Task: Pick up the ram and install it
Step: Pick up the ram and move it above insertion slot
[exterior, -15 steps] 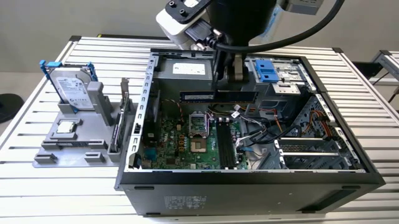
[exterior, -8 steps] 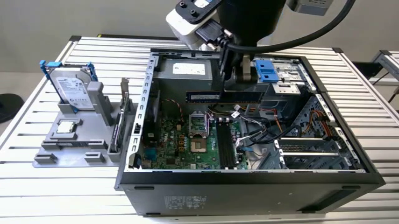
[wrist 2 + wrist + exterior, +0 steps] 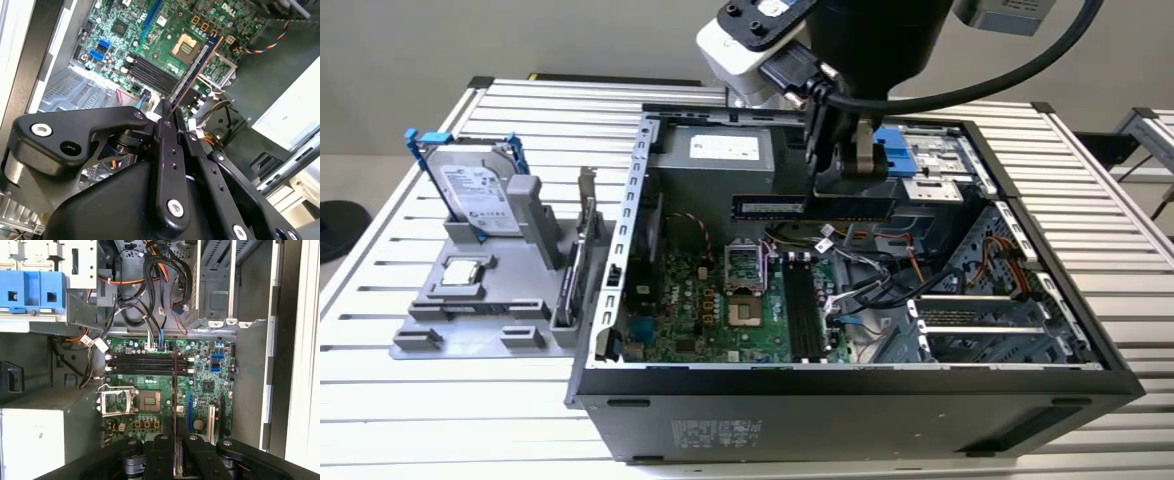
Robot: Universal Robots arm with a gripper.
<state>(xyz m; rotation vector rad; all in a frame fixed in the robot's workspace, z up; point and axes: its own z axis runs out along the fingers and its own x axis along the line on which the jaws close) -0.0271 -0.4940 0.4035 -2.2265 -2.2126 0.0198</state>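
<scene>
the black gripper (image 3: pixel 854 188) is pinching the long, thin dark blue-green ram stick (image 3: pixel 781 207) between closed-in fingers, holding it level above the open black computer case (image 3: pixel 854 410), upper middle of the exterior view.

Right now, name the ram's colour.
The ram is dark blue, clearest in the second wrist view.

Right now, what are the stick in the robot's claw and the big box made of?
The ram stick, held in the end effector, looks like thin, stiff circuit board: dark blue-green, coppery edge. The computer case is probably sheet metal: dark paint outside, bare grey punched panels inside.
</scene>
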